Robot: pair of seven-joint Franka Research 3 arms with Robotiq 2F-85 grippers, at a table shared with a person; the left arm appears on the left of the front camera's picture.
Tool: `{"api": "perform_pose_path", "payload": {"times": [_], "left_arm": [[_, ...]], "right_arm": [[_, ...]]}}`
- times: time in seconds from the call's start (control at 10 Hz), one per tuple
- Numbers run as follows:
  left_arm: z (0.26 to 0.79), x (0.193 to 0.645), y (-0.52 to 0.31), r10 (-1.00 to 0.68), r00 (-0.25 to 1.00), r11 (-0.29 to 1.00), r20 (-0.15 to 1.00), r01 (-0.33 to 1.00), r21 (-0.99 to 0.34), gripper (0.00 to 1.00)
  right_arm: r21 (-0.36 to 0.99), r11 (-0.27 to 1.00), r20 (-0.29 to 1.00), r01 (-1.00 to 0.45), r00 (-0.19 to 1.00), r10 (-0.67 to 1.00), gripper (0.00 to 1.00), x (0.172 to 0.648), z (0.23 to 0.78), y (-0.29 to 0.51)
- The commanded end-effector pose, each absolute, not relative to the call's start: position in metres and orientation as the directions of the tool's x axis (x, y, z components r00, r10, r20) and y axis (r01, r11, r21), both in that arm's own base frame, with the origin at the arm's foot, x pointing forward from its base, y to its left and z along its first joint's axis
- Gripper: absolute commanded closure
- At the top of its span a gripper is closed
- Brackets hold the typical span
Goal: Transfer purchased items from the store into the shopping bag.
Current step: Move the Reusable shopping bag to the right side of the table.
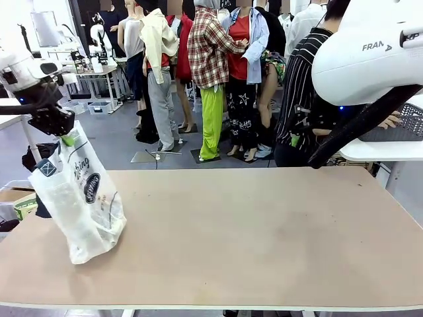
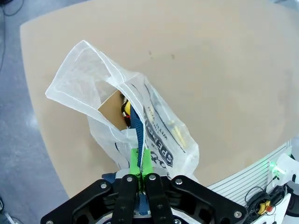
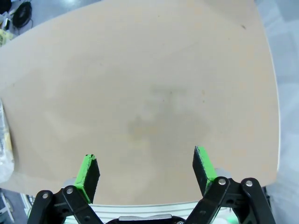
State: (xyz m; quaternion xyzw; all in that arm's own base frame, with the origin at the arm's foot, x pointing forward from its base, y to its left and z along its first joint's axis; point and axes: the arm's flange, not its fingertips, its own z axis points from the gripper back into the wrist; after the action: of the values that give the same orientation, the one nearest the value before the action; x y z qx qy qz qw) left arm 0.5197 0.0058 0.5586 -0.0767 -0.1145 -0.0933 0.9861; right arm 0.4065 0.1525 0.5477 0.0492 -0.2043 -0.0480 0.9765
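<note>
The shopping bag (image 1: 82,198), translucent white with dark print, hangs at the table's left with its bottom resting on the tabletop. My left gripper (image 1: 61,135) is shut on the bag's navy strap handle (image 2: 136,128). In the left wrist view the left gripper (image 2: 141,163) pinches that strap above the open bag (image 2: 88,79). Purchased items lie inside: a yellow roll (image 2: 125,108), a brown card piece (image 2: 111,106) and a pale yellow stick (image 2: 180,134). My right gripper (image 3: 145,161) hovers open over bare tabletop, holding nothing. The store (image 1: 404,122), a dark grey lattice basket, stands on a white side table at far right.
The brown table (image 1: 264,224) stretches wide to the right of the bag. My right arm (image 1: 370,53) hangs high at the upper right. A person in a striped shirt (image 1: 307,92) stands beyond the far edge, beside the basket. The bag's edge (image 3: 4,144) shows at the right wrist view's left border.
</note>
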Motion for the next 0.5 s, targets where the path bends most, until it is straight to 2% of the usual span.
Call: {"api": "perform_pose_path", "payload": {"times": [0.0,0.2,0.3,0.4], "left_arm": [[0.576,0.51,0.019,-0.119,0.956,0.984,0.269,0.149,-0.094,1.0],[0.592,0.508,0.034,-0.106,0.955,0.986,0.278,0.136,-0.092,1.0],[0.592,0.51,0.037,-0.139,0.957,0.98,0.256,0.17,-0.104,1.0],[0.584,0.518,0.041,-0.118,0.967,0.986,0.225,0.141,-0.087,1.0]], "right_arm": [[0.128,0.99,0.393,0.057,0.914,-0.103,0.0,0.41,0.548,0.152],[0.128,0.99,0.393,0.057,0.914,-0.103,0.0,0.41,0.548,0.152],[0.128,0.99,0.393,0.057,0.914,-0.103,0.0,0.41,0.548,0.152],[0.128,0.99,0.393,0.057,0.914,-0.103,0.0,0.41,0.548,0.152]]}}
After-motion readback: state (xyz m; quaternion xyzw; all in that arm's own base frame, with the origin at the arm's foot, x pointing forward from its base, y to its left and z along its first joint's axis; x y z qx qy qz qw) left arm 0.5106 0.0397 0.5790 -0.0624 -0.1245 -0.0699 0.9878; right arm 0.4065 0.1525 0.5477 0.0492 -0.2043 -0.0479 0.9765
